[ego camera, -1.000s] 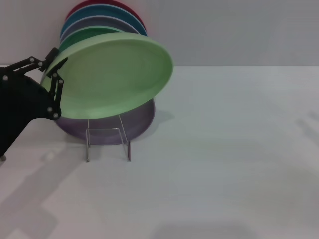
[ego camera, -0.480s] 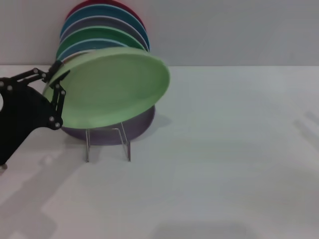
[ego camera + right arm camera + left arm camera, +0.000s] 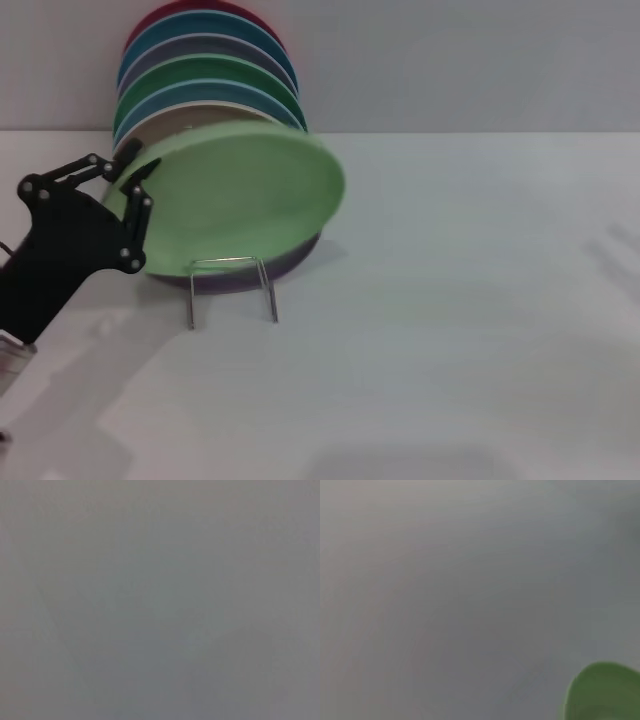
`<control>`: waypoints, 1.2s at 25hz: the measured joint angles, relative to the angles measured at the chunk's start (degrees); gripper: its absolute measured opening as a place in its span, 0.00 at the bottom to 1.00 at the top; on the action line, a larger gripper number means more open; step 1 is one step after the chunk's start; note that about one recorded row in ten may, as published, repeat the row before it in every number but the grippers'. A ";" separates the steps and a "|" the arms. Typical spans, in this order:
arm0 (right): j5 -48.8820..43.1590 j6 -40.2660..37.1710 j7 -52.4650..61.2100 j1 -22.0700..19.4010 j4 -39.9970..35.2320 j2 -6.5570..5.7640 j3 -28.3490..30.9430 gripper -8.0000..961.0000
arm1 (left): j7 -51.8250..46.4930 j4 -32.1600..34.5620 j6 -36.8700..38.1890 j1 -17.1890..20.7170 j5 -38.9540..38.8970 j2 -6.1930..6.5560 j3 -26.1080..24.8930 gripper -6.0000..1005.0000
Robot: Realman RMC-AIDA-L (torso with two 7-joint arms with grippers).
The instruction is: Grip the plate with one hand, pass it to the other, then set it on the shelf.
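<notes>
1. While the left gripper (image 3: 138, 190) pinches the left rim of the pale mint-green plate (image 3: 240, 200), the plate hangs tilted over the wire plate rack (image 3: 232, 290), leaning toward the upright stack of plates (image 3: 205, 70) behind.
2. Holding it by the edge likely leaves the face free for slotting in.
3. The right gripper shows in no view, so its state cannot be told.

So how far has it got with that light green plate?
The handover looks done: only the left gripper holds the plate, pinched at its rim, and the right arm is out of sight. In hand: the plate hangs tilted over the wire rack, in front of the row of other plates. Left to do: settle it into the rack and let go.
</notes>
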 joint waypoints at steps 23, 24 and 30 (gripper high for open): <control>-0.45 -1.09 -21.59 0.02 -6.16 0.29 0.54 0.68 | -16.17 -4.29 -0.65 7.03 -0.29 -2.84 -18.68 0.54; -0.14 -1.40 -27.98 0.05 -8.52 0.42 0.63 0.68 | -17.22 -4.28 -0.72 7.18 -0.33 -2.87 -19.12 0.54; 5.53 -4.87 -61.39 2.49 -25.94 0.75 0.66 0.68 | -21.26 -4.17 -4.37 9.26 -0.28 -3.30 -20.82 0.64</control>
